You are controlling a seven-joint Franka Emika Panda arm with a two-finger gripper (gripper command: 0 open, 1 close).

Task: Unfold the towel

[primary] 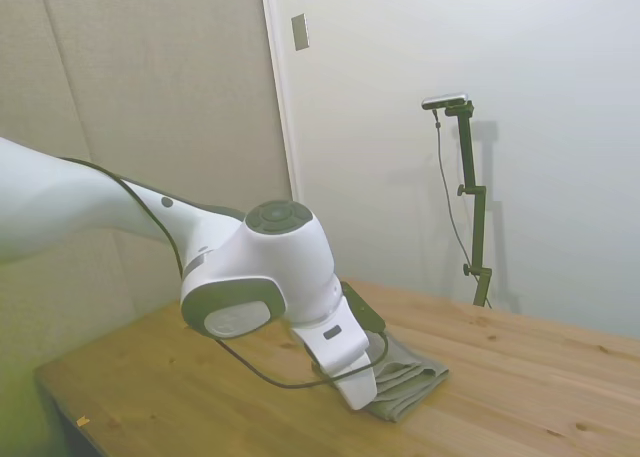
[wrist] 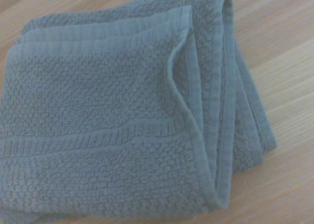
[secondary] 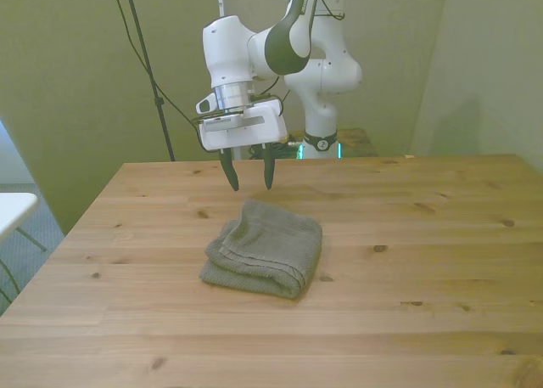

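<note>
a small grey-olive terry cloth towel lies folded into a thick, soft-edged bundle on a pale knotty wooden table, a little toward the front view's left of the table's middle. in the front view its stacked folds show along the near edge and on the front view's left side, where the layers bulge and overlap. from the side view, only the end of the towel shows, peeking out from behind the arm's wrist housing, flat on the tabletop. the wrist view, taken from close above, fills with the towel: a nubbly weave, a plainer woven band running across it, hemmed borders, and several layered edges gathered along one side, with bare wood beyond them.

above the towel's far edge hangs the white robot arm's two-finger gripper, its dark fingers pointing down at a slant. the fingers stand apart with a clear gap between them and grasp nothing; their tips hang above the towel and do not touch it, with table showing beneath them in the front view. a black cable loops from the arm down past the wrist. behind the table stand plain light walls.
</note>
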